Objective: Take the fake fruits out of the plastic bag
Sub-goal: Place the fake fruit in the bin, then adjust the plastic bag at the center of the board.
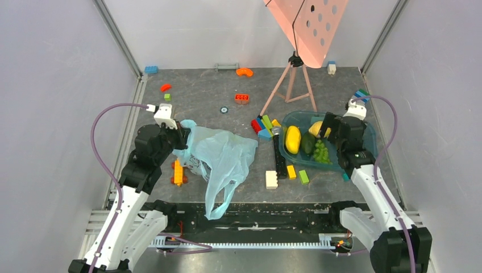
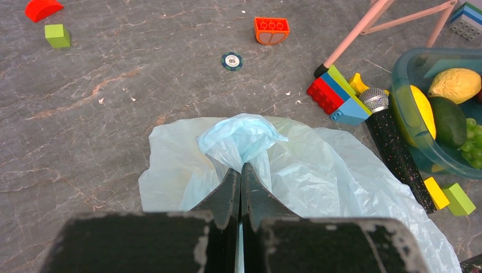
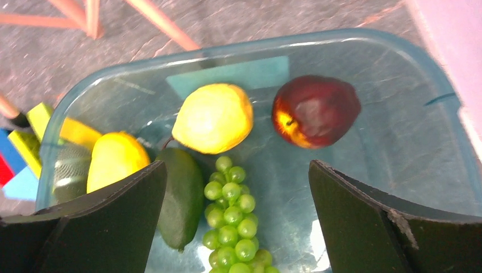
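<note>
The light blue plastic bag [image 1: 223, 154] hangs crumpled from my raised left gripper, left of centre; no fruit shows inside it. My left gripper [image 1: 183, 136] is shut on a bunched fold of the bag [image 2: 241, 139] at its far left end, fingers [image 2: 227, 190] pressed together. The fake fruits lie in the teal tub [image 1: 370, 136]: a yellow lemon [image 3: 213, 118], a maroon fruit [image 3: 315, 111], a yellow oval fruit [image 3: 113, 159], a dark green fruit [image 3: 182, 196] and green grapes [image 3: 233, 227]. My right gripper [image 3: 236, 165] hangs open and empty just above the grapes.
A black microphone [image 1: 278, 153] lies between bag and tub, with coloured bricks [image 1: 262, 125] at its head and more [image 1: 271, 179] near its base. A pink tripod [image 1: 293, 79] stands behind. An orange toy [image 1: 178, 172] lies left of the bag. A poker chip [image 1: 224, 110] and loose bricks lie farther back.
</note>
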You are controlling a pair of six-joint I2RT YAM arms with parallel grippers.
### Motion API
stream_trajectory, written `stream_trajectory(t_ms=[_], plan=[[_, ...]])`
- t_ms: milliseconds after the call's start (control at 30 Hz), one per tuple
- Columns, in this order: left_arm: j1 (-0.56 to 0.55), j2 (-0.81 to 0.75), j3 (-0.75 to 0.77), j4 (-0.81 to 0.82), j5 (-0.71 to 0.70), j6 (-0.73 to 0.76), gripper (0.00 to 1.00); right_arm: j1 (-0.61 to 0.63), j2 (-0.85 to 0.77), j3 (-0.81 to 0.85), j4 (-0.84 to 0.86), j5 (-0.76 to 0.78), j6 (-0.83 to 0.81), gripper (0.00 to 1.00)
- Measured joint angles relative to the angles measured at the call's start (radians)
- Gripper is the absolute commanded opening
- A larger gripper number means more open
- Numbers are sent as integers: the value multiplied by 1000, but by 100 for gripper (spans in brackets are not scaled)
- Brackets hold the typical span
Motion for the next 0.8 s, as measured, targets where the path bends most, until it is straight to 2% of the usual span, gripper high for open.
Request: stream_trajectory(t_ms=[100, 200, 267, 433, 533, 600, 800], plan=[[0, 1, 0, 0, 3, 0, 2, 4, -32, -49, 19, -83, 4, 98], [0, 7, 0, 0, 19, 0, 2, 70, -77, -100, 21, -129, 35, 98], [0, 10, 0, 0, 26, 0, 2, 191, -99, -115, 18, -118, 65, 96], [0, 10, 0, 1, 41, 0, 2, 608, -98, -103, 20, -40, 149, 95], [0, 10, 0, 1, 49, 0, 2, 844, -27, -18, -5, 53, 167, 95], [0, 10, 0, 1, 52, 0, 2, 1003, 61, 102, -17, 101, 151, 97], [0, -3, 0, 0, 52, 0, 2, 1281, 293, 459, -19, 169, 71, 98]])
